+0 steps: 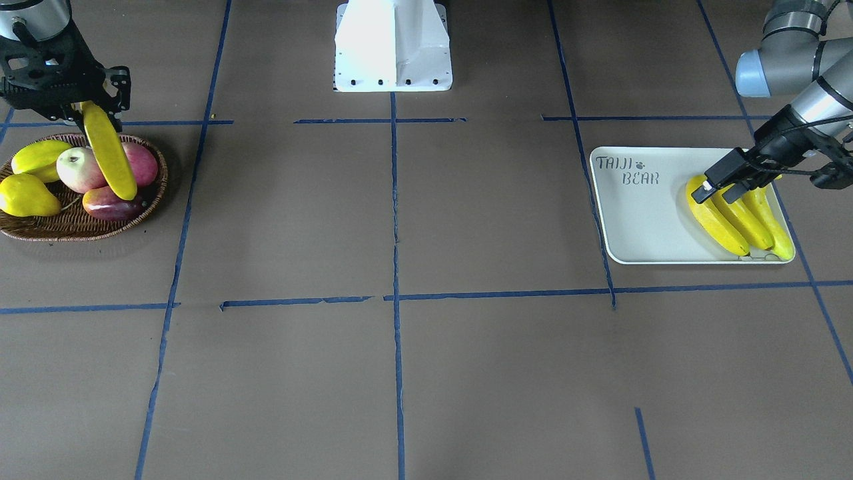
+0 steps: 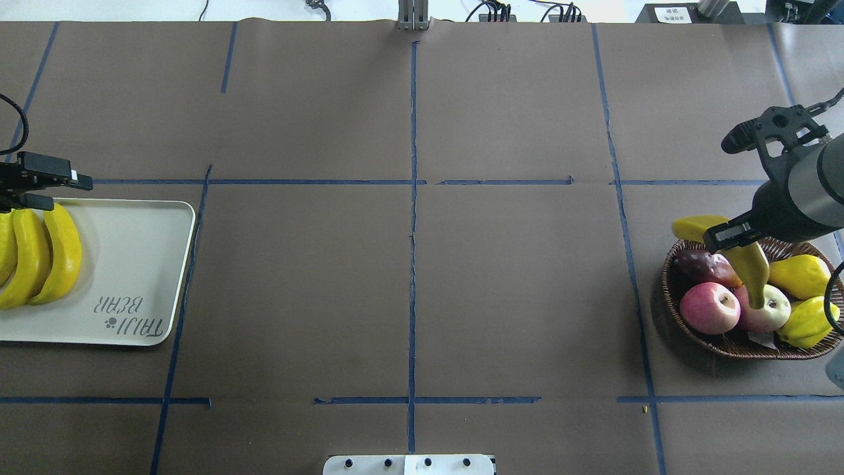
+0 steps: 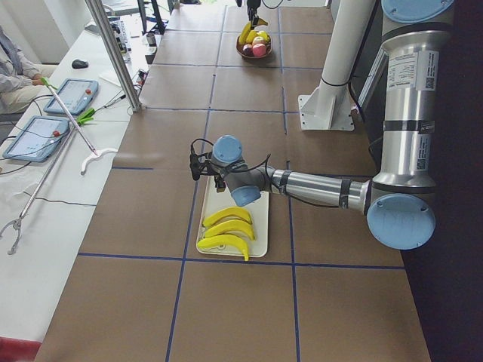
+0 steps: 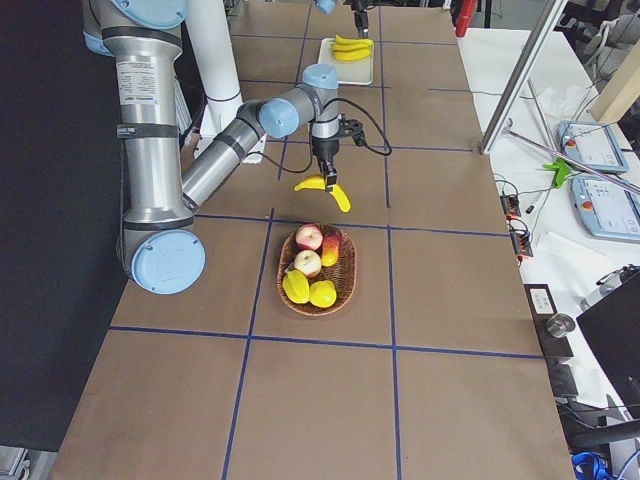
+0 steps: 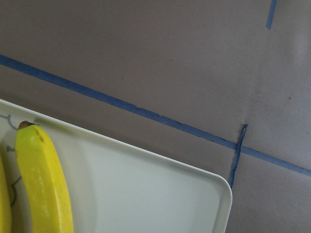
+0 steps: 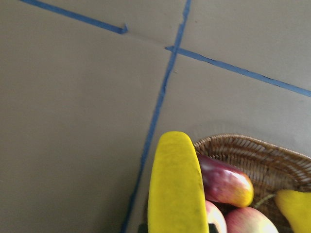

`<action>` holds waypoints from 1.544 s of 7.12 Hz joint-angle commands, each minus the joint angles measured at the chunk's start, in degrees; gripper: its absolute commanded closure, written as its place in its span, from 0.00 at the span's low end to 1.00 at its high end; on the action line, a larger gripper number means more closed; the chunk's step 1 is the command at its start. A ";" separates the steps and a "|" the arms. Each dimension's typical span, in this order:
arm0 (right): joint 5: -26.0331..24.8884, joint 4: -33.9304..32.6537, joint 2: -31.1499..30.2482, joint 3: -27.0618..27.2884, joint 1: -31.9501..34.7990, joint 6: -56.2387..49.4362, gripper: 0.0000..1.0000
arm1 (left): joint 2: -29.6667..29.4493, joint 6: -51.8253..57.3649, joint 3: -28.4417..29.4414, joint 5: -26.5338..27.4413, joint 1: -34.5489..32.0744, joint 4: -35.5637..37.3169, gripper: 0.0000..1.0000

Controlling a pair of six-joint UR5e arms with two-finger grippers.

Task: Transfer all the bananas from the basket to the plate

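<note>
One brown bench (image 1: 466,200) carries a flat off-white plate (image 1: 640,227) and an oval wicker basket (image 1: 66,230) of apples (image 1: 78,170). Three glossy curved bananas (image 1: 743,220) lie parallel on the plate, under the spread, empty left jaws. The right jaws clamp the fourth banana (image 1: 110,160), which hangs nearly level over the basket.

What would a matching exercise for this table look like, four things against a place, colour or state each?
1 plate
2 basket
3 pear
4 right gripper

A brown wicker
B jaws shut on a banana
C bears three bananas
D lies in the basket

Pairs: 1-C, 2-A, 3-D, 4-B
</note>
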 commanded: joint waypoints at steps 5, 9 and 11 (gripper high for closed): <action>2.71 56.28 5.81 -22.21 -7.14 36.73 1.00 | -10.87 -14.19 0.23 -0.15 6.84 -0.59 0.00; -4.91 60.58 12.76 -24.19 -13.90 46.45 1.00 | -22.47 -42.95 1.54 0.03 11.41 0.03 0.00; -10.36 59.97 16.45 -24.45 -18.21 48.04 1.00 | -26.26 -44.84 1.89 2.38 14.39 1.25 0.00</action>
